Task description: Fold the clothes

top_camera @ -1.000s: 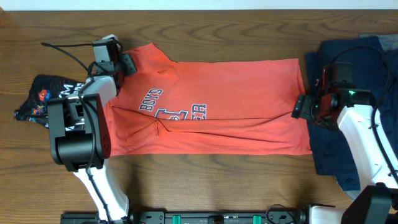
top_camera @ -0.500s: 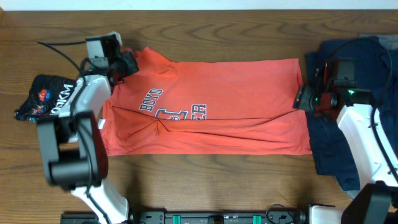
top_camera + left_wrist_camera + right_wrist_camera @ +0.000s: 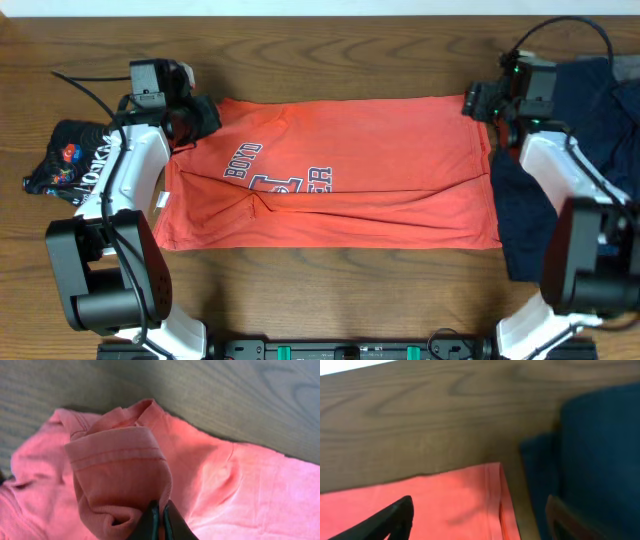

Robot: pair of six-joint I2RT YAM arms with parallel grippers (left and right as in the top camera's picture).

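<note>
The clothes, a coral-red T-shirt [image 3: 350,160] with navy lettering, lie flat across the middle of the table, collar end to the left. My left gripper [image 3: 200,118] is at the far left corner, shut on the sleeve [image 3: 117,467], which is bunched and folded over the shirt; a thin layer of cloth is pinched between the fingertips [image 3: 150,522]. My right gripper [image 3: 470,103] hovers open over the far right hem corner [image 3: 492,487]. Its dark finger [image 3: 395,515] is above the cloth and the other finger [image 3: 565,520] is above the navy fabric.
A pile of dark navy garments [image 3: 580,180] lies right of the T-shirt, touching its hem side. A small black printed shirt [image 3: 70,165] sits crumpled at the left. The table's back edge [image 3: 320,12] runs close behind both grippers.
My left gripper has drawn the sleeve in over the shirt, so the far edge now runs straight. My right gripper has moved from the middle of the hem up to the far right corner.
</note>
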